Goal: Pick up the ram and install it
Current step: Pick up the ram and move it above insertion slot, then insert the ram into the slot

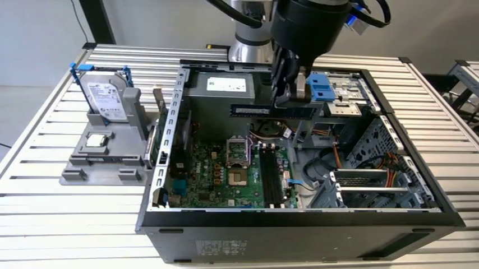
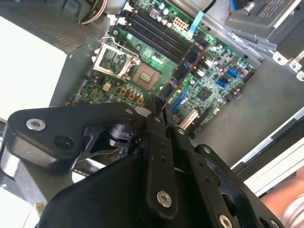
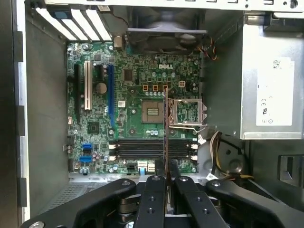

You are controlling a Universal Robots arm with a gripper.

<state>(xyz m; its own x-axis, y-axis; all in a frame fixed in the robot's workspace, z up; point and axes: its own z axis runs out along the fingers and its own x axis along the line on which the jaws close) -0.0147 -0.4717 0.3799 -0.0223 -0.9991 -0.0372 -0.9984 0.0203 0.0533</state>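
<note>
My gripper [image 1: 290,101] is shut on the ram [image 1: 272,110], a thin dark stick held level above the open computer case [image 1: 299,216]. The stick hangs over the motherboard [image 1: 217,179], high above the black memory slots [image 1: 270,175] and turned crosswise to them. In both wrist views the ram [image 3: 165,124] [image 2: 184,67] shows edge-on, running out from between the black fingers [image 3: 155,186] [image 2: 153,124]. Below it in the first wrist view lie the memory slots [image 3: 152,148] and the processor socket [image 3: 153,111].
To the exterior view's left, a grey stand [image 1: 105,159] holds a silver hard drive [image 1: 105,98] with a blue bracket and a small square chip [image 1: 96,140]. Inside the case are the power supply [image 1: 224,92], cables [image 1: 329,162] and drive cages [image 1: 374,182].
</note>
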